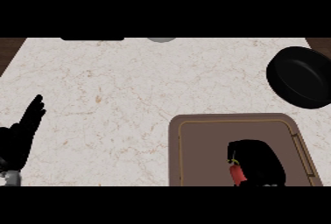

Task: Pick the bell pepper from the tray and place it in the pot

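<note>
From the head view, we see our right hand (pixel 257 162) at five o'clock curled round the red bell pepper (pixel 237 174) on the brown tray (pixel 194 148). The black pot (pixel 301 78) sits at two o'clock. Our left hand (pixel 22 131) rests at eight o'clock, fingers straight.

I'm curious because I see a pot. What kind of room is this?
Probably a kitchen. There's a marbled stone counter, a black pot near its right edge, and a brown tray where the right hand curls over a red bell pepper.
</note>
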